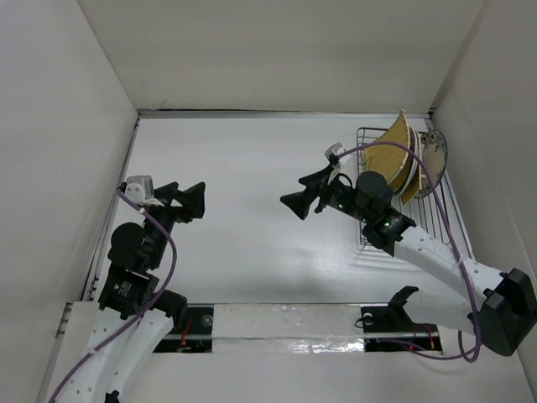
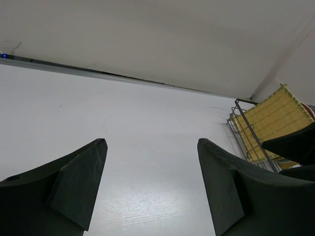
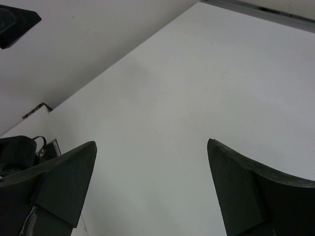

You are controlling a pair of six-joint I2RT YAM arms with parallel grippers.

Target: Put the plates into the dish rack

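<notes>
The dish rack (image 1: 430, 217) sits on the white worktop (image 1: 243, 159). The plates (image 1: 401, 159) stand on edge in its far end, packed close and leaning against one another. Frontmost is a yellow woven plate (image 1: 388, 154). The rims of others show behind it, and at the back is a white plate (image 1: 435, 149) with a dark pattern. How many stand there in all cannot be told.

The right arm reaches over the rack's near left corner. The right tool (image 1: 306, 191) hangs just off the rack's left side, above bare worktop, with its jaws spread wide and nothing between them.

The left tool (image 1: 189, 201) is well apart from the rack, far out to its left. It is also wide open and holds nothing. Its wrist view catches the rack and the yellow plate at the right edge.
</notes>
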